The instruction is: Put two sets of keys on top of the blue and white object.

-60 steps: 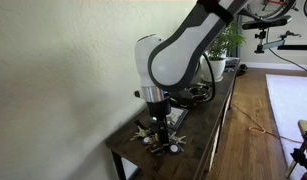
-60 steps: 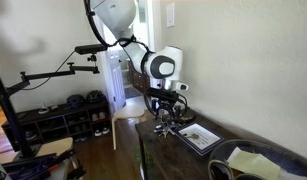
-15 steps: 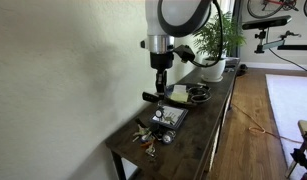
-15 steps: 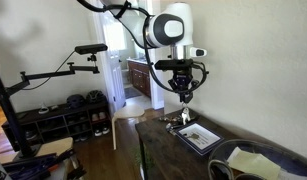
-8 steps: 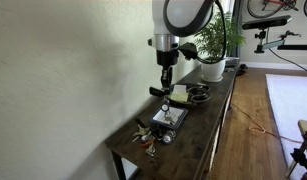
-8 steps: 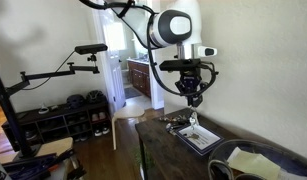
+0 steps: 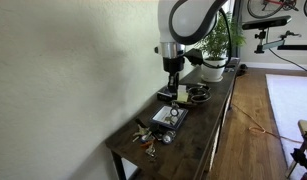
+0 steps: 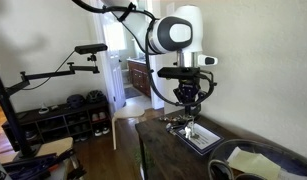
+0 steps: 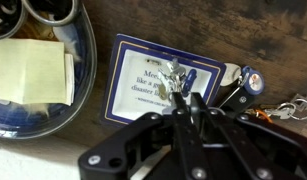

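The first set of keys hangs over the middle of the blue and white object, pinched in the gripper at 6 o'clock. The second set of keys lies on the wooden table just beside the object at 3 o'clock. A bluish dish holding a yellow pad sits at 9 o'clock.

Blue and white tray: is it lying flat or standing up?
Flat: the tray lies face up on the dark table, its printed text visible.
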